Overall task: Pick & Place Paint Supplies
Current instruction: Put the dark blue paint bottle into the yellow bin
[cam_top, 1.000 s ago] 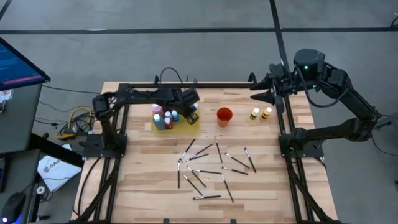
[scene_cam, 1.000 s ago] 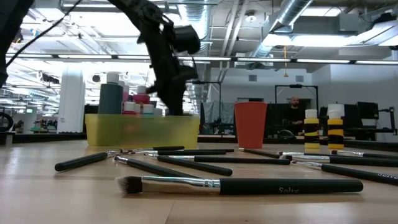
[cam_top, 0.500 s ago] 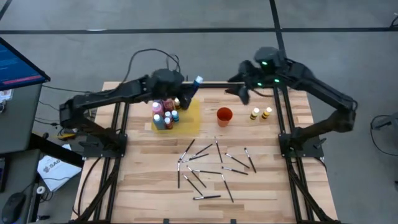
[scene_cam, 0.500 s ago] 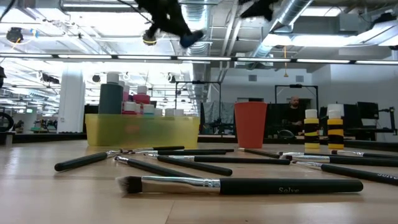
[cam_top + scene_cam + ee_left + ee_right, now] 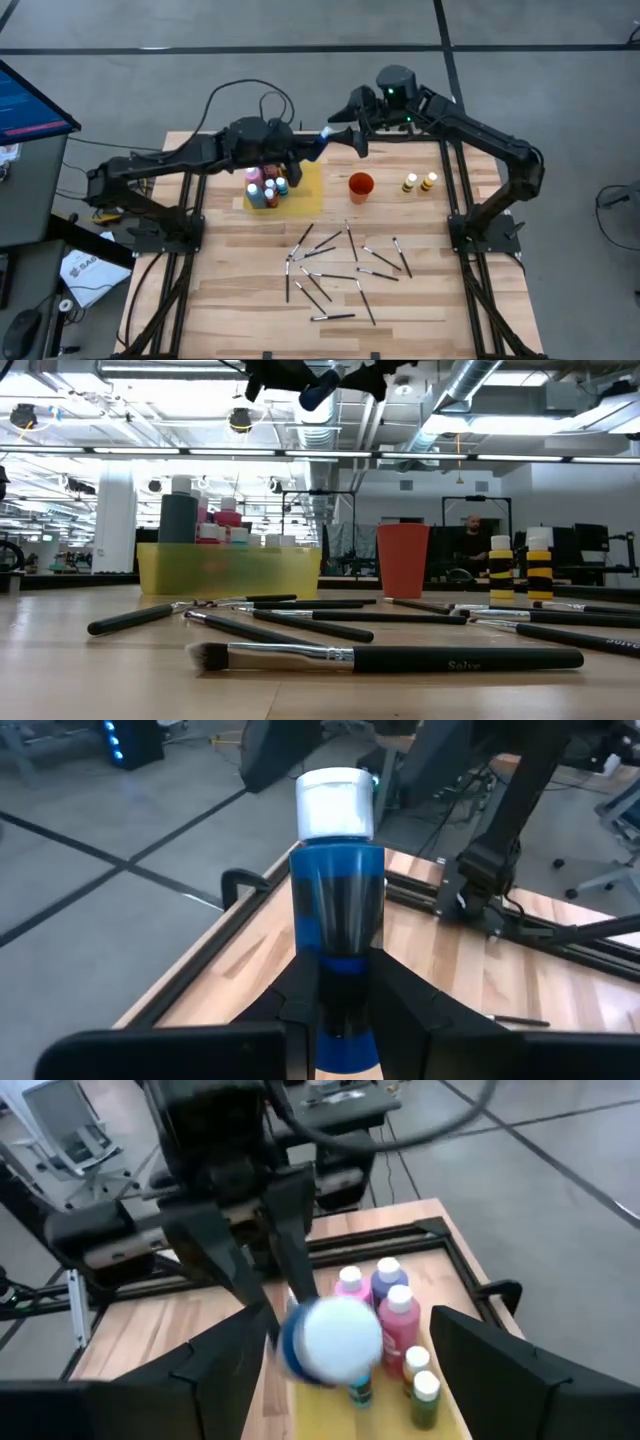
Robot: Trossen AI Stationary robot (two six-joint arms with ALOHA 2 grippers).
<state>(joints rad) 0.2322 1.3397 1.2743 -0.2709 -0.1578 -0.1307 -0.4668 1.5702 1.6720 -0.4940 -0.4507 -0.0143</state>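
Observation:
High above the table's far edge, my left gripper [image 5: 305,150] is shut on a blue paint bottle [image 5: 337,900] with a white cap [image 5: 335,804]. The bottle lies nearly level, its cap toward my right gripper [image 5: 352,140]. That gripper is open and faces the cap [image 5: 333,1340] from a short way off, touching nothing. More paint bottles [image 5: 268,186] stand upright in the yellow bin [image 5: 305,190]. Two yellow bottles [image 5: 420,183] stand on the table at the far right. Dark brushes [image 5: 330,265] lie scattered on the middle of the table. My left gripper pinches the lower part of the blue bottle's body [image 5: 340,990] between its two fingers [image 5: 300,1005]. The fingers lie along the bottle, coming at its bottom end from the table's left, nearly level. The bottle is lifted clear, and its cap end sticks out past the fingertips.
An orange-red cup [image 5: 360,186] stands between the bin and the two yellow bottles. A black frame [image 5: 250,137] runs round the wooden table [image 5: 230,300]. In the low view a person [image 5: 474,535] shows far behind the table.
My left gripper has risen from the bottles in the bin with the blue bottle and tipped up from pointing down to nearly level. My right gripper has come from above the far right corner toward the table's left, up to the bottle's cap.

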